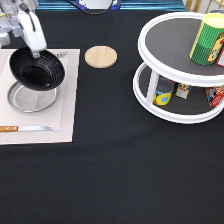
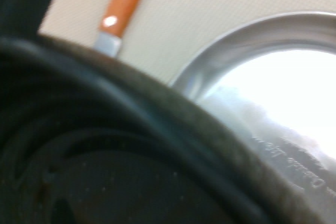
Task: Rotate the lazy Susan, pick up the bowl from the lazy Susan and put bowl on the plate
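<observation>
At the exterior view's left lies one pale placemat [image 1: 65,107] on the bench [image 1: 120,175], which is covered in black cloth. On the mat sits one silver plate [image 1: 31,99], and near the mat's bottom edge lies one knife [image 1: 25,128] with an orange-brown handle; the wrist view shows that handle [image 2: 120,20] beside the plate's shiny rim [image 2: 225,60]. One white gripper [image 1: 35,51] reaches down from the exterior view's top left, its fingers clamped on the upper rim of the one black bowl [image 1: 37,68]. The bowl hangs tilted, its ridged inside facing the camera, over the upper part of the plate; whether its lower edge touches the plate I cannot tell. In the wrist view the bowl's dark rim [image 2: 112,150] fills most of the picture.

Further right, just beyond the mat's top corner, lies one small round wooden disc [image 1: 100,56]. At the exterior view's right stands one lazy Susan [image 1: 150,80] with two tiers. Its upper shelf carries one green and yellow can [image 1: 207,40]. The lower shelf holds several small packages, at least three, partly hidden by the posts and the upper tier.

Along the exterior view's top edge runs a blue strip behind the bench.
</observation>
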